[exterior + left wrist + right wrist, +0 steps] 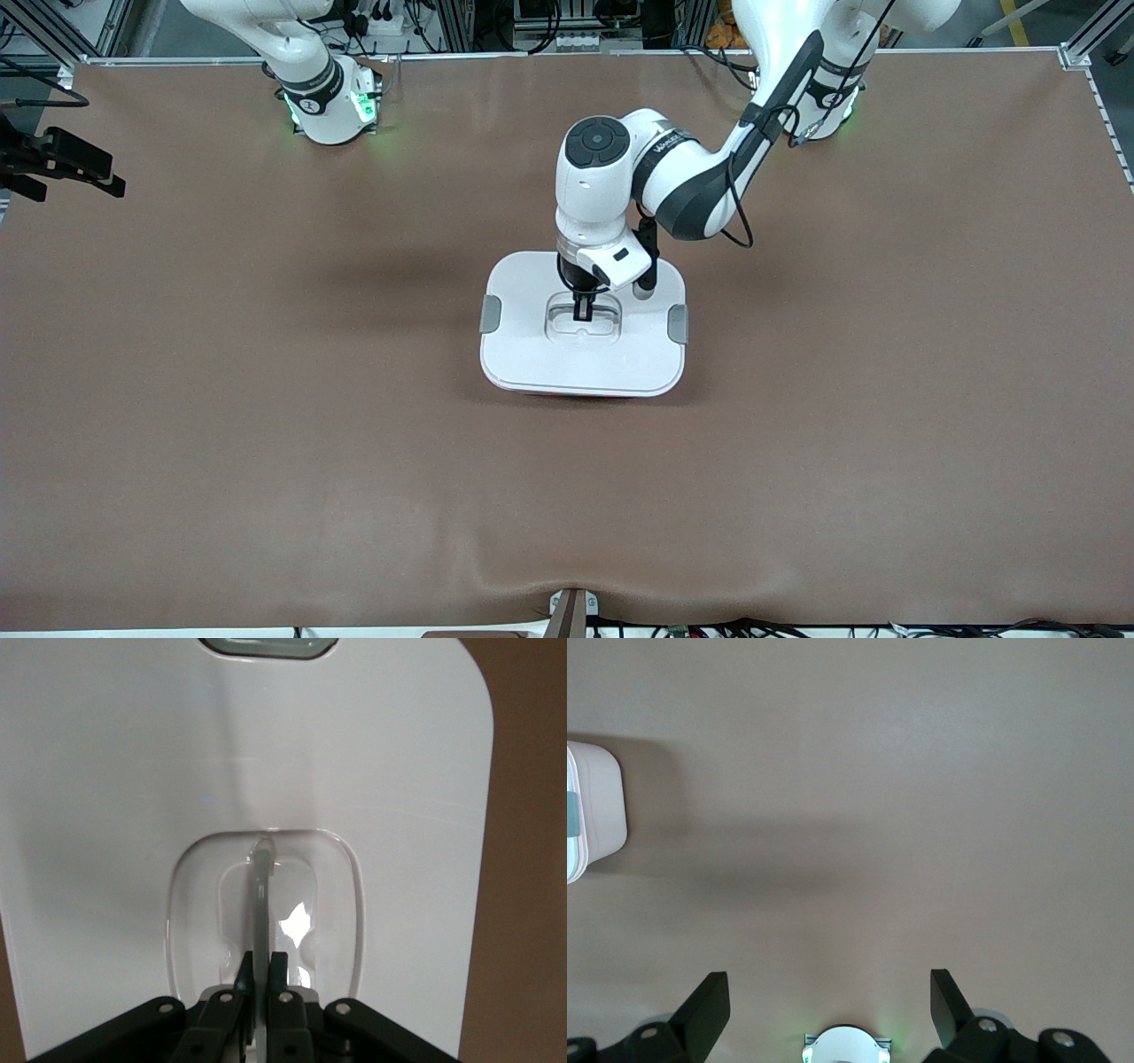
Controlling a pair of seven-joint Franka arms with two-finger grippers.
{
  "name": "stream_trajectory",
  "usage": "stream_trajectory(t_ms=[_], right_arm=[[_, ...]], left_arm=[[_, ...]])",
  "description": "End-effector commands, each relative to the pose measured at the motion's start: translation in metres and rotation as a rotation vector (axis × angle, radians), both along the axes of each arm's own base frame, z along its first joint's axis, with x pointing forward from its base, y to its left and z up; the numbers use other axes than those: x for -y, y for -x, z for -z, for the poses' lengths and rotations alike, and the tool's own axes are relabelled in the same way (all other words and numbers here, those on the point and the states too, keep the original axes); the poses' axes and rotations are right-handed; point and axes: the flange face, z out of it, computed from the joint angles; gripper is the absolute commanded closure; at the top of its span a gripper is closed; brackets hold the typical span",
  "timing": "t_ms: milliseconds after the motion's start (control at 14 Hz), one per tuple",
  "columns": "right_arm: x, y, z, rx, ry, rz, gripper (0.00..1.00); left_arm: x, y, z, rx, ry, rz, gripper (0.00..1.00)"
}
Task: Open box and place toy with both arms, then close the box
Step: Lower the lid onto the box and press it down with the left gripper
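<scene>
Your left gripper (pixel 584 312) has the handle (pixel 260 904) of the shut box (pixel 532 354) pinched.

It stands in the lid's (pixel 133 771) middle recess, fingers (pixel 280 967) narrowed onto the upright grey handle, a grey clip (pixel 490 314) on each side of it. Your right gripper (pixel 830 1005) waits with its fingers spread wide over bare table (pixel 921 771) toward its own end, the box off to one side. The toy isn't visible.

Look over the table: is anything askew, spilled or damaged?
Nothing stands out. The box sits flat with its lid on; the left gripper is shut on the handle. The right gripper waits open over bare table.
</scene>
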Motion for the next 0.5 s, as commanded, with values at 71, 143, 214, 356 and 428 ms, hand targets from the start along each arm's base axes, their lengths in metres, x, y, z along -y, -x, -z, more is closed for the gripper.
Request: stream_trajectory(t_ms=[71, 143, 214, 356, 428], right_arm=[[0.0012, 0.0058, -0.0075, 0.010, 0.018, 0.011, 0.00], [0.0020, 0.0059, -0.0076, 0.010, 0.018, 0.014, 0.00], [0.0020, 0.0059, -0.0076, 0.010, 0.018, 0.013, 0.00], [0.0012, 0.0058, -0.0076, 0.010, 0.018, 0.013, 0.00], [0.0020, 0.0061, -0.0074, 0.009, 0.018, 0.012, 0.00]], left_arm=[[-0.0034, 0.0023, -0.0023, 0.030, 0.002, 0.024, 1.00], [-0.0023, 0.0027, -0.0011, 0.030, 0.002, 0.025, 1.00], [-0.0025, 0.0014, -0.0004, 0.030, 0.002, 0.024, 1.00], [-0.0009, 0.0015, 0.0013, 0.031, 0.008, 0.019, 1.00], [-0.0010, 0.0004, 0.0037, 0.032, 0.013, 0.011, 1.00]])
